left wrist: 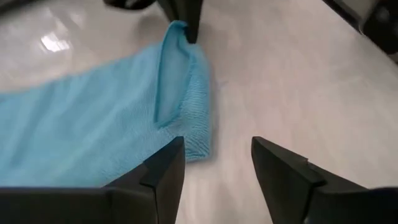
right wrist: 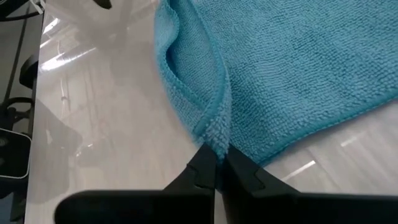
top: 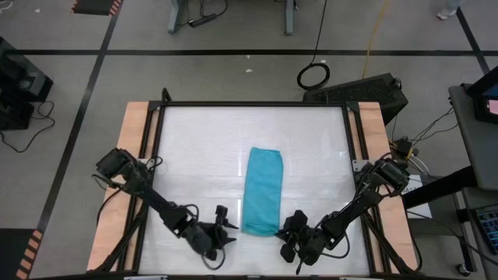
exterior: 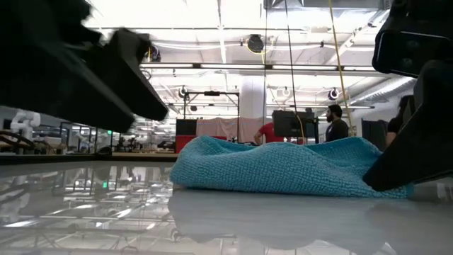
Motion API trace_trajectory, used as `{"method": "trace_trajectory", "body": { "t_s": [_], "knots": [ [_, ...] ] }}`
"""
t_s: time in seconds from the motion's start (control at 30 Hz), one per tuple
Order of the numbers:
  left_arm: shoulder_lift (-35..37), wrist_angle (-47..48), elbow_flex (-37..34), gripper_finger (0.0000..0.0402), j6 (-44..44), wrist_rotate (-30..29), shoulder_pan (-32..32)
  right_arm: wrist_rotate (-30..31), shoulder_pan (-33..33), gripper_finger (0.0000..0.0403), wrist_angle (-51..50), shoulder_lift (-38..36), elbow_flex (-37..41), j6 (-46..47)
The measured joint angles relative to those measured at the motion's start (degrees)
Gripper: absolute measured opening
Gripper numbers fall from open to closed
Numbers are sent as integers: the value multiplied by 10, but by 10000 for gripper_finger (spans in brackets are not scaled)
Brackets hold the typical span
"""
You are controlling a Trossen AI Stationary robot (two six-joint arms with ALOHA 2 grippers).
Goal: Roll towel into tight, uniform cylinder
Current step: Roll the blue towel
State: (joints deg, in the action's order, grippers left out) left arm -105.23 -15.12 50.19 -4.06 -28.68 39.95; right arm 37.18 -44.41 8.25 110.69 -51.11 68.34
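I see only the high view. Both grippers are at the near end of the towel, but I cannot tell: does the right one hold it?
Observer: Yes. The right wrist view shows the right gripper shut on the towel, pinching its doubled edge at a corner.
Operator: And the left one, is it gripping too?
Observer: No. In the left wrist view the left gripper is open, and the towel's other near corner lies at one fingertip, not gripped.
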Motion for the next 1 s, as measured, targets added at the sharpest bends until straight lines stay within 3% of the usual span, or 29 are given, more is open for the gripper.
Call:
{"method": "trace_trajectory", "body": {
  "t_s": [0.13, 0.37, 1.0],
  "knots": [
    [0, -3, 0, 191, 69, -40, 27, 1, 2, 1, 0, 0, 0, 0],
    [0, -21, 0, 191, 146, -41, 37, 1, 9, 1, -1, 0, 0, -1],
    [-15, -6, 0, 191, 328, 45, -6, 3, 10, 1, 4, 0, 0, 2]
  ]
}}
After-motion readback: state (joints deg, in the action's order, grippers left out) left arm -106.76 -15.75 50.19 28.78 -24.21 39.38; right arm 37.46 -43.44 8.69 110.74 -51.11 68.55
